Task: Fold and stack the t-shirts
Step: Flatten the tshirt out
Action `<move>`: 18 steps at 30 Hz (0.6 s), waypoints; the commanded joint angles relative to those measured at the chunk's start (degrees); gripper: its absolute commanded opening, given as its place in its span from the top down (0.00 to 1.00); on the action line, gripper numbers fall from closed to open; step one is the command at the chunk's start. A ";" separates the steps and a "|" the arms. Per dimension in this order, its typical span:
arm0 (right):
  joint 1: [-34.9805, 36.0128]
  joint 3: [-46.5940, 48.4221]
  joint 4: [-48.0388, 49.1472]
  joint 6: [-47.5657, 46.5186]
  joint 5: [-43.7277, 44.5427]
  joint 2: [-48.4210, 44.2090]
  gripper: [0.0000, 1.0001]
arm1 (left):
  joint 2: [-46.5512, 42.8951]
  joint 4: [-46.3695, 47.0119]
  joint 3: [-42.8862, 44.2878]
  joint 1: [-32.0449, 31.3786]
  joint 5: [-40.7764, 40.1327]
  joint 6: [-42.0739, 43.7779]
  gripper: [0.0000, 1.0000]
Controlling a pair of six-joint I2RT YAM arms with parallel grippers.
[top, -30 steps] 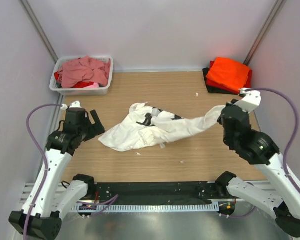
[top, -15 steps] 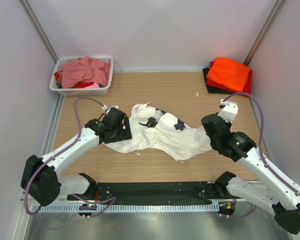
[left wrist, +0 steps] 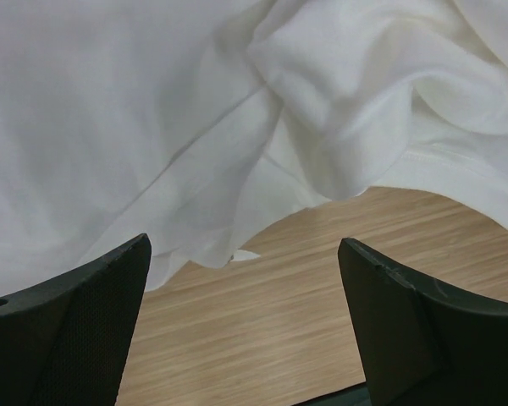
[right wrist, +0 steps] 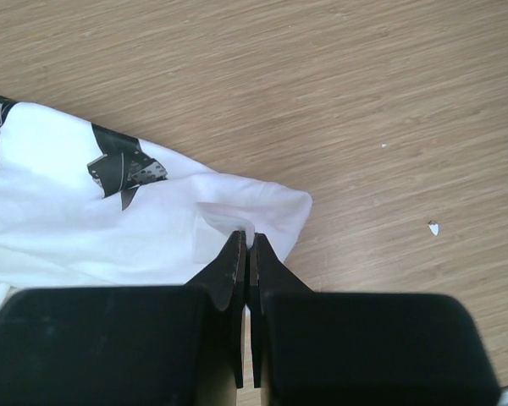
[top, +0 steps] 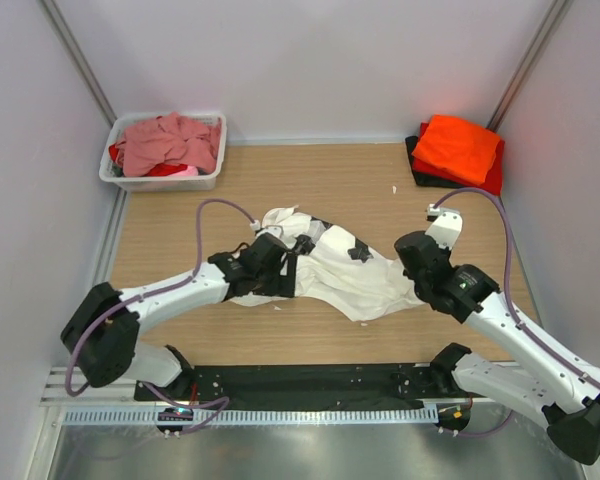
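Clamps the right fingers [right wrist: 229, 275] shut on one end of the white t-shirt [top: 345, 272], crumpled lengthwise across the bench [top: 430, 175] toward the left fingers [left wrist: 68, 330], spread wide with its loose hem just ahead.

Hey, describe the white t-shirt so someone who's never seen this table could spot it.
Start at the wooden table: the white t-shirt lies crumpled at its middle. Unlike the folded orange shirt in the far right corner, it is white with black patches.
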 commanded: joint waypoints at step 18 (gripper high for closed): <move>-0.23 -0.44 2.61 0.23 0.03 -1.02 0.99 | 15.91 4.73 14.01 -6.50 -10.02 3.41 0.66</move>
